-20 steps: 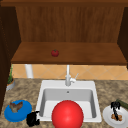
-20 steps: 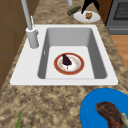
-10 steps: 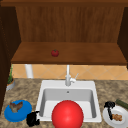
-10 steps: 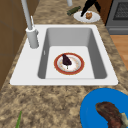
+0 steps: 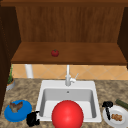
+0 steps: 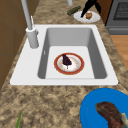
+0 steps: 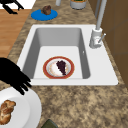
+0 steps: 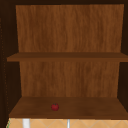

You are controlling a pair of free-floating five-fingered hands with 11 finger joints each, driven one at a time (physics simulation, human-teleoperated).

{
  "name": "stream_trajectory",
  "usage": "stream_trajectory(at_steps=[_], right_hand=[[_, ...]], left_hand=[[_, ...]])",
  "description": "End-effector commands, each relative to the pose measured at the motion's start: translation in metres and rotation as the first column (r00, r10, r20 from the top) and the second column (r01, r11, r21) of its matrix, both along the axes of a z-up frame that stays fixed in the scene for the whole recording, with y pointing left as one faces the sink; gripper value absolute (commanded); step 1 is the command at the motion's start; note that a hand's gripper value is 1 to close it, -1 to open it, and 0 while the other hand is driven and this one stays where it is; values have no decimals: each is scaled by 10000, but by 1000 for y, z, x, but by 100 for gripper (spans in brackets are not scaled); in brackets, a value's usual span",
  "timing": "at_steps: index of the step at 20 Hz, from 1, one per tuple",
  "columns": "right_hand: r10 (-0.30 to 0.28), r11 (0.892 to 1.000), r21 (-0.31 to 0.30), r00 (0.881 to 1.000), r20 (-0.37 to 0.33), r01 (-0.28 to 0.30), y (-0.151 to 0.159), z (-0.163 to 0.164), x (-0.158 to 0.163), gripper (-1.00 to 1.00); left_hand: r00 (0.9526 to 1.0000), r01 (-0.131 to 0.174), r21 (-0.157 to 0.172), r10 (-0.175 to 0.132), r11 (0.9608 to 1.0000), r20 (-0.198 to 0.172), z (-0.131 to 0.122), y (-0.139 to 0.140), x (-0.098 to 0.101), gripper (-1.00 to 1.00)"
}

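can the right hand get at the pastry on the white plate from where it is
Probably yes. The right hand hovers at the white plate's left edge, the pastry lies uncovered beside it, and nothing stands between them.

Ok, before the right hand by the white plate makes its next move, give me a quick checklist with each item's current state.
1. Right hand at the white plate's left edge, fingers straight, pointing down: ok.
2. Right hand holding nothing: ok.
3. Pastry lying on the white plate, apart from the hand: ok.
4. Contact between fingertips and plate rim: cannot tell.
5. Left hand parked beside the blue plate, away from the right hand: ok.
6. Red-rimmed plate flat in the sink: ok.
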State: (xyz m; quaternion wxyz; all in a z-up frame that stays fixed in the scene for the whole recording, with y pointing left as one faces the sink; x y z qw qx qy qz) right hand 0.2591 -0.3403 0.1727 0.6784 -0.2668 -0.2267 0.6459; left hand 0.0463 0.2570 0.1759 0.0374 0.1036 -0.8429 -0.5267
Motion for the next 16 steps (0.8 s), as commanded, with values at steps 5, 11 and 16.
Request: stream_trajectory(at_steps=[5, 11, 16], right_hand=[[-248, 9976, 620, 9966, -783, 297, 31, 11, -1, -100], [68, 9955, 943, 9969, -790, 7, 33, 13, -1, -100], [98, 9951, 992, 9972, -739, -24, 38, 13, -1, -100]], left_hand=[[10000, 0, 0, 0, 10000, 0, 0, 0, 0, 0], [10000, 0, 0, 0, 10000, 0, 0, 0, 0, 0], [10000, 0, 0, 0, 10000, 0, 0, 0, 0, 0]])
